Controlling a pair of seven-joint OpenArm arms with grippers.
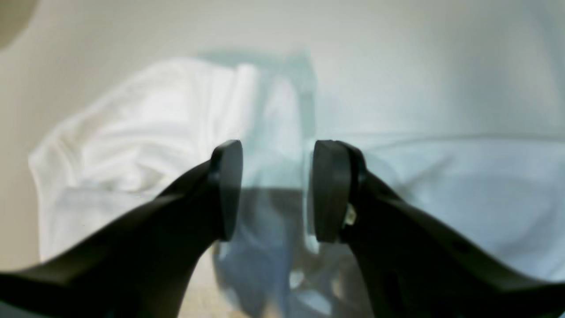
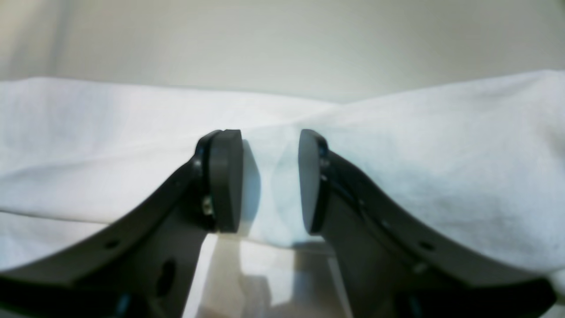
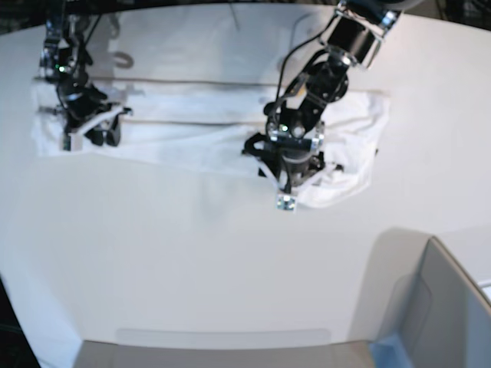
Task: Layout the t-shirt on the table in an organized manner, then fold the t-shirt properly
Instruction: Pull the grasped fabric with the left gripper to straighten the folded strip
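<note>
The t-shirt (image 3: 199, 130) lies as a long, narrow white band across the far part of the table (image 3: 192, 261), running from near the far left corner toward the far right, where it bunches into a rumpled heap; no print shows on the upturned cloth. A grey bin-like box (image 3: 441, 307) stands at the near right corner, well apart from the cloth, and nothing lies between it and the shirt.

The right gripper (image 3: 90, 130) sits over the band's left end, its arm coming down from the far left edge. In the right wrist view its pads (image 2: 226, 176) stand apart with a raised ridge of white fabric (image 2: 273, 185) between them; whether they press the cloth cannot be told.

The left gripper (image 3: 288, 172) hangs over the rumpled right end, its arm reaching in from the far right edge and bent down at the wrist. In the left wrist view, which is blurred, its pads (image 1: 329, 190) are parted with a clear gap and hold nothing, the shirt (image 1: 145, 145) lying beneath.
</note>
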